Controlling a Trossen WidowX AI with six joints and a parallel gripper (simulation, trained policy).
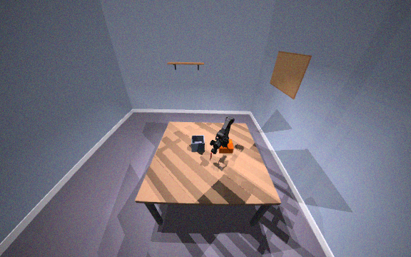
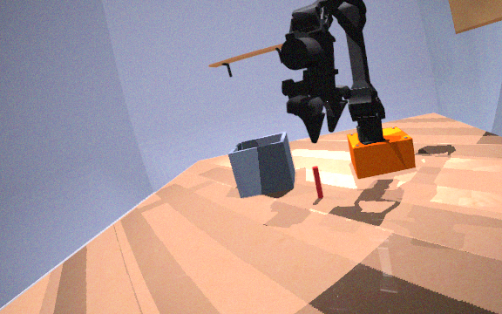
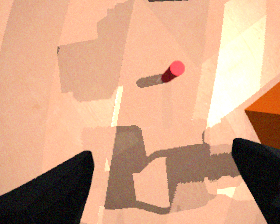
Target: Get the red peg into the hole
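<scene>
The red peg (image 1: 210, 156) (image 2: 317, 182) (image 3: 173, 71) stands upright on the table. The blue-grey open box (image 1: 198, 146) (image 2: 261, 167) stands to the left of the peg in the top and exterior views; the plate and hole at its bottom cannot be made out. My gripper (image 2: 323, 136) (image 3: 163, 149) is open and empty, with its fingers pointing down, raised above the table and higher than the peg's top. In the wrist view the peg lies ahead of the fingertips, above the gap between them.
The orange base block (image 1: 226, 148) (image 2: 383, 157) (image 3: 271, 120) of the arm stands to the right of the peg. The wooden table (image 1: 177, 178) (image 2: 181, 244) carries striped shadows. A shelf (image 1: 185, 63) and a brown board (image 1: 291, 73) hang on the walls.
</scene>
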